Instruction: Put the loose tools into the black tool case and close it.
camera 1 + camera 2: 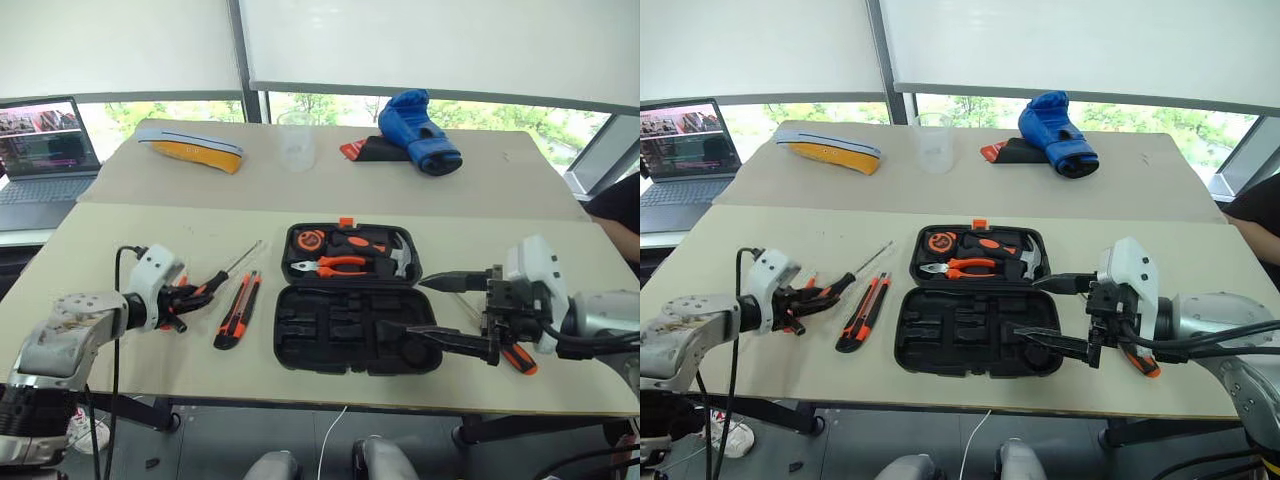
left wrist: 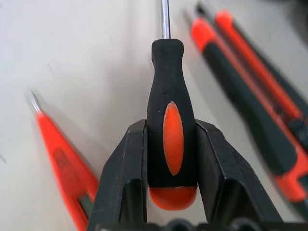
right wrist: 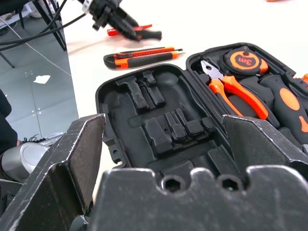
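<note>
L gripper [image 2: 171, 159] clamped on handle of blk/orange screwdriver [image 2: 169, 115], shaft in the air left of the case [image 1: 350, 330]; knife [image 1: 238, 310] just beside it, small orange driver [image 2: 62, 168] on its other side. R gripper [image 1: 440, 310] jaws wide, holding nothing, at the case's right edge over the bare lower half. Case open flat; pliers [image 1: 340, 265], tape measure [image 1: 310, 241], hammer [image 1: 395, 260] seated in upper half.
</note>
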Action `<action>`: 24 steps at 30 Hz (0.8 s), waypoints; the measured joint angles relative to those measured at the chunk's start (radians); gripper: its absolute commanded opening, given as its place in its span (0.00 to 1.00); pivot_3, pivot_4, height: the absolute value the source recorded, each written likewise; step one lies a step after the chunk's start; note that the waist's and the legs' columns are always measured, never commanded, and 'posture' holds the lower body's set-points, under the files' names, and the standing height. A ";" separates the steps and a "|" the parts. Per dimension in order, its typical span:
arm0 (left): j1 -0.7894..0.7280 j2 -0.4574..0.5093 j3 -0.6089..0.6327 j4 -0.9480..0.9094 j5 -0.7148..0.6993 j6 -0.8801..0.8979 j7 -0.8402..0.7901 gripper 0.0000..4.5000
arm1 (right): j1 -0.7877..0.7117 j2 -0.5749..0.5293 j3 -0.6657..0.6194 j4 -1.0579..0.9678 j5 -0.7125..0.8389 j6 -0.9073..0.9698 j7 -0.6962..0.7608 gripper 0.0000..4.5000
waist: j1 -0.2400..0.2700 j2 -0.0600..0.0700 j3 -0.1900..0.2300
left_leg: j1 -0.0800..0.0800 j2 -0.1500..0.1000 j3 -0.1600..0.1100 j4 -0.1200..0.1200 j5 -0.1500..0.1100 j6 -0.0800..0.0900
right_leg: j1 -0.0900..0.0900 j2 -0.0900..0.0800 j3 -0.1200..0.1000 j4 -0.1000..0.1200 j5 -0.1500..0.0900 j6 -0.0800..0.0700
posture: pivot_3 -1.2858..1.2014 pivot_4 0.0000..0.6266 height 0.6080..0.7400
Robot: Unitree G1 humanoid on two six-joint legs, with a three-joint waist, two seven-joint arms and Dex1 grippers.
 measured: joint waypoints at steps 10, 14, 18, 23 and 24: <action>-0.273 -0.001 -0.089 -0.024 -0.059 -0.177 -0.322 0.19 | 0.046 -0.001 -0.014 0.013 -0.015 0.002 0.000 1.00 | -0.005 0.000 0.000 | -0.006 -0.001 -0.001 0.008 0.000 0.000 | -0.003 0.000 -0.009 0.001 0.003 0.000 | 0.52 0.24 0.93; -0.290 -0.019 -0.290 -0.021 0.053 -0.330 -0.473 0.19 | 0.083 -0.003 -0.022 -0.002 -0.020 0.002 -0.011 1.00 | -0.004 0.000 0.000 | -0.007 -0.001 0.000 0.009 0.001 0.001 | -0.002 0.000 -0.010 0.001 0.004 -0.001 | 0.52 0.24 0.93; -0.298 -0.087 -0.426 0.075 0.193 -0.476 -0.503 0.19 | 0.097 0.006 -0.027 -0.022 -0.018 0.002 -0.039 1.00 | -0.004 0.000 0.000 | -0.009 0.000 0.000 0.010 0.004 0.003 | -0.003 0.000 -0.009 -0.001 0.009 -0.002 | 0.52 0.24 0.93; -0.364 -0.167 -0.446 0.187 0.266 -0.490 -0.460 0.19 | 0.111 0.010 -0.035 -0.040 -0.015 0.002 -0.061 1.00 | 0.000 -0.001 0.000 | -0.011 0.000 0.000 0.010 0.007 0.007 | -0.003 0.000 -0.001 -0.002 0.013 0.000 | 0.52 0.24 0.93; -0.378 -0.185 -0.447 0.198 0.271 -0.491 -0.457 0.19 | 0.113 0.010 -0.035 -0.041 -0.015 0.002 -0.063 1.00 | 0.001 -0.001 0.000 | -0.011 -0.001 0.000 0.010 0.007 0.008 | -0.003 0.000 -0.001 -0.003 0.013 0.002 | 0.52 0.24 0.93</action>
